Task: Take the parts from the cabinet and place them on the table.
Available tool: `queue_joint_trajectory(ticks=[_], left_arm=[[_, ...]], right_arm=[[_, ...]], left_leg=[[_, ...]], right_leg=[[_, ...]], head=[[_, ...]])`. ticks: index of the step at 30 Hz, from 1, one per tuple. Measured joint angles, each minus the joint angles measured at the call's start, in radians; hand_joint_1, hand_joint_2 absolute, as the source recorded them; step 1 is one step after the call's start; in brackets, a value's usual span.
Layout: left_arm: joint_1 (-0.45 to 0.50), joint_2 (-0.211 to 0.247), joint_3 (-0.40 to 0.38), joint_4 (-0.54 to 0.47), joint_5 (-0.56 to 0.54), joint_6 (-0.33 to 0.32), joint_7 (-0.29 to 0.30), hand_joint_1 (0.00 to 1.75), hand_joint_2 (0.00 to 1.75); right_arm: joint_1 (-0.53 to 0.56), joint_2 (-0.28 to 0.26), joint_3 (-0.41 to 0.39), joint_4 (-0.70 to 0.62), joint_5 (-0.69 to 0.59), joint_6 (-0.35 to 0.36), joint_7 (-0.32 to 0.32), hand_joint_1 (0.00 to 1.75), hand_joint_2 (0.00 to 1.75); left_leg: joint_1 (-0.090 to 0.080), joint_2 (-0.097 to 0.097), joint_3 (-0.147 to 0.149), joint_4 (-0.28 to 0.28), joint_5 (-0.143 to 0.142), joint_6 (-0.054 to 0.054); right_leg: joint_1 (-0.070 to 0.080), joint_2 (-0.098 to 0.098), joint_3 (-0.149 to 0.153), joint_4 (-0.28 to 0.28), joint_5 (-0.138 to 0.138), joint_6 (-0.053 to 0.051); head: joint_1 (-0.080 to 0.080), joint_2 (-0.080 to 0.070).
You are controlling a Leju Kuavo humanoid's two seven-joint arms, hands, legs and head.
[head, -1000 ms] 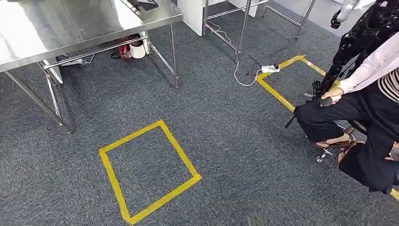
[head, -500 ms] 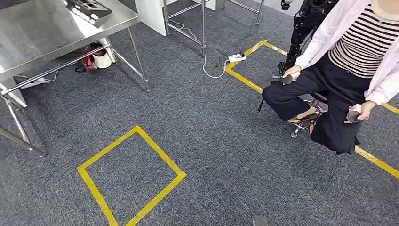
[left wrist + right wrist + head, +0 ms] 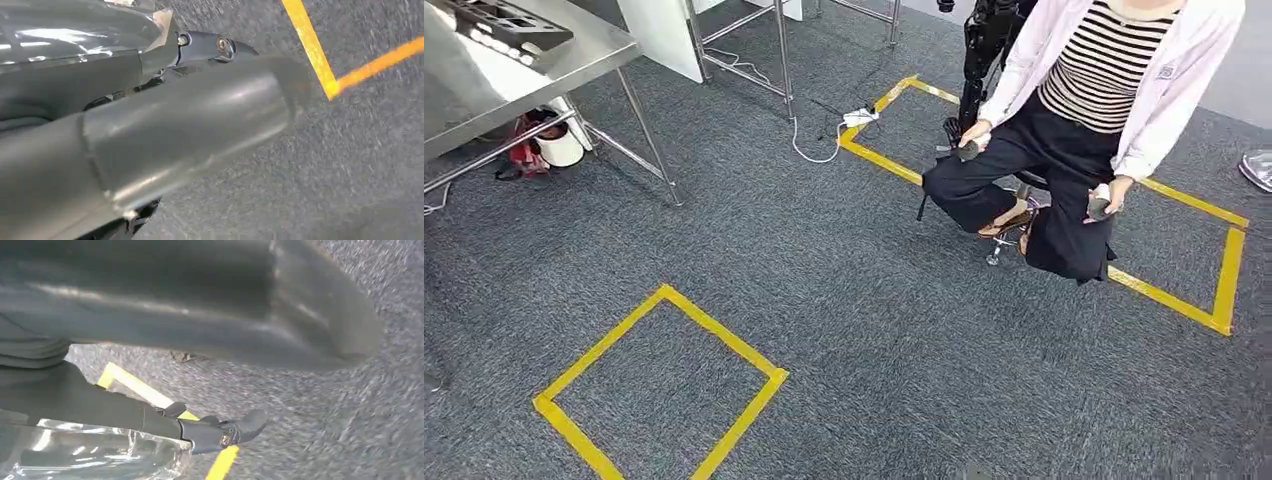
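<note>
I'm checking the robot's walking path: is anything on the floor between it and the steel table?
Nothing visible: only carpet and a flat yellow tape square lie toward the steel table; the seated person sits off right.

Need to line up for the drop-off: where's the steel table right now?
In the head view the steel table sits at the upper left, a dark tray on its top, a white roll beneath it, and the yellow tape square on the carpet nearer the robot.
</note>
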Motion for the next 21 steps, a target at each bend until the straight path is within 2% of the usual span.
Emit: queue_joint_trajectory(ticks=[1,2,3,4,5,6,7,8,9,11,12,13,14,15,16,17,18,19,20,21], left_arm=[[0.002,0.000,-0.003,0.000,-0.011,0.015,0.005,0.00,0.00],[0.002,0.001,-0.006,0.000,-0.011,0.015,0.008,0.00,0.00],[0.002,0.002,-0.005,0.000,-0.005,0.005,0.009,0.00,0.00],[0.002,0.002,-0.005,0.000,-0.004,0.000,0.009,0.00,0.00],[0.001,0.002,-0.005,0.000,-0.010,0.003,0.015,0.00,0.00],[0.000,0.001,-0.007,0.000,-0.020,0.016,0.018,0.00,0.00],[0.000,0.000,-0.008,0.000,-0.019,0.014,0.018,0.00,0.00],[0.000,0.001,-0.008,0.000,-0.011,0.005,0.015,0.00,0.00],[0.000,0.000,-0.008,0.000,-0.006,-0.002,0.013,0.00,0.00],[-0.005,0.000,-0.008,0.000,-0.001,-0.006,0.013,0.00,0.00],[-0.008,0.000,-0.008,0.000,0.001,-0.007,0.013,0.00,0.00],[-0.009,0.000,-0.008,0.000,0.002,-0.011,0.013,0.00,0.00],[-0.010,0.000,-0.007,0.000,0.005,-0.018,0.013,0.00,0.00],[-0.010,0.001,-0.006,0.000,0.003,-0.016,0.014,0.00,0.00],[-0.009,0.001,-0.006,0.000,-0.008,-0.002,0.018,0.00,0.00],[-0.006,0.001,-0.006,0.000,-0.016,0.008,0.020,0.00,0.00],[-0.004,0.001,-0.006,0.000,-0.015,0.004,0.019,0.00,0.00],[-0.002,0.001,-0.005,0.000,-0.006,-0.007,0.019,0.00,0.00],[-0.002,0.001,-0.004,0.000,-0.006,-0.011,0.019,0.00,0.00],[-0.002,0.002,-0.005,0.000,-0.011,-0.005,0.019,0.00,0.00]], right_arm=[[-0.001,-0.001,-0.003,0.000,-0.002,0.000,-0.004,0.00,0.00],[0.001,-0.001,-0.007,0.000,-0.002,0.001,-0.004,0.00,0.00],[0.004,-0.002,-0.012,0.000,-0.002,0.001,-0.004,0.00,0.00],[0.007,-0.002,-0.014,0.000,-0.002,0.001,-0.004,0.00,0.00],[0.010,-0.004,-0.017,0.000,-0.002,0.001,-0.005,0.00,0.00],[0.009,-0.005,-0.019,0.000,-0.001,0.002,-0.005,0.00,0.00],[0.008,-0.006,-0.022,0.000,0.000,0.005,-0.005,0.00,0.00],[0.005,-0.005,-0.023,0.000,0.002,0.009,-0.005,0.00,0.00],[0.004,-0.005,-0.024,0.000,0.002,0.010,-0.005,0.00,0.00],[0.008,-0.006,-0.025,0.000,0.002,0.011,-0.005,0.00,0.00],[0.010,-0.007,-0.025,0.000,0.002,0.011,-0.005,0.00,0.00],[0.010,-0.008,-0.026,0.000,0.002,0.011,-0.005,0.00,0.00],[0.009,-0.008,-0.026,0.000,0.002,0.011,-0.005,0.00,0.00],[0.007,-0.008,-0.027,0.000,0.002,0.011,-0.005,0.00,0.00],[0.007,-0.006,-0.029,0.000,0.002,0.013,-0.005,0.00,0.00],[0.007,-0.006,-0.031,0.000,0.003,0.015,-0.005,0.00,0.00],[0.009,-0.006,-0.032,0.000,0.005,0.016,-0.005,0.00,0.00],[0.011,-0.006,-0.034,0.000,0.008,0.016,-0.005,0.00,0.00],[0.011,-0.006,-0.038,0.000,0.009,0.016,-0.004,0.00,0.00],[0.010,-0.006,-0.040,0.000,0.011,0.016,-0.004,0.00,0.00]], left_leg=[[-0.001,0.019,-0.001,0.000,0.000,0.000],[-0.003,0.033,-0.003,0.001,0.000,0.000],[-0.003,0.048,-0.004,0.001,0.000,0.000],[-0.003,0.057,-0.004,0.001,0.000,0.000],[-0.001,0.074,-0.003,0.001,-0.001,-0.001],[0.000,0.085,-0.001,0.001,-0.002,-0.003],[0.000,0.095,0.002,0.001,-0.004,-0.007],[-0.010,0.104,0.003,0.003,-0.009,-0.016],[-0.010,0.114,0.004,0.004,-0.011,-0.024],[-0.007,0.131,0.012,0.000,-0.009,-0.037],[-0.006,0.140,0.017,-0.003,-0.011,-0.044],[0.002,0.115,0.014,0.004,-0.020,-0.053],[0.003,0.058,0.004,0.034,-0.047,-0.056],[0.004,0.027,-0.024,0.099,-0.092,-0.055],[0.002,0.012,-0.063,0.185,-0.136,-0.056],[0.002,0.007,-0.101,0.262,-0.167,-0.057],[0.002,0.005,-0.126,0.309,-0.173,-0.057],[0.002,0.005,-0.127,0.303,-0.154,-0.055],[0.002,0.004,-0.107,0.254,-0.114,-0.051],[0.002,0.000,-0.073,0.181,-0.069,-0.047]], right_leg=[[0.000,-0.005,-0.045,0.096,-0.039,-0.001],[-0.001,-0.007,-0.073,0.161,-0.059,0.001],[-0.004,-0.008,-0.085,0.192,-0.063,0.008],[-0.005,-0.010,-0.078,0.183,-0.058,0.013],[-0.008,-0.017,-0.029,0.102,-0.025,0.025],[-0.010,-0.031,0.024,0.008,0.006,0.033],[-0.011,-0.061,0.077,-0.085,0.032,0.037],[-0.004,-0.101,0.103,-0.134,0.036,0.029],[0.004,-0.088,0.102,-0.133,0.043,0.017],[0.011,-0.069,0.084,-0.126,0.041,0.001],[0.011,-0.058,0.085,-0.132,0.043,-0.007],[-0.016,-0.046,0.101,-0.139,0.050,-0.019],[-0.010,-0.036,0.100,-0.139,0.054,-0.024],[-0.009,-0.028,0.099,-0.139,0.055,-0.033],[-0.006,-0.017,0.098,-0.139,0.056,-0.037],[-0.002,-0.004,0.097,-0.139,0.055,-0.039],[0.001,0.010,0.097,-0.138,0.056,-0.040],[0.003,0.025,0.097,-0.137,0.057,-0.042],[0.003,0.039,0.097,-0.137,0.058,-0.042],[0.003,0.054,0.098,-0.135,0.058,-0.041]], head=[[-0.001,0.000],[-0.001,0.000],[-0.001,0.000],[-0.001,0.000],[0.000,0.000],[-0.001,0.000],[0.001,0.000],[0.002,0.000],[0.000,0.000],[-0.004,0.000],[-0.003,0.000],[-0.005,0.000],[-0.012,0.000],[-0.013,0.000],[-0.013,0.000],[-0.014,0.000],[-0.013,0.000],[-0.013,0.000],[-0.014,0.000],[-0.013,0.000]])
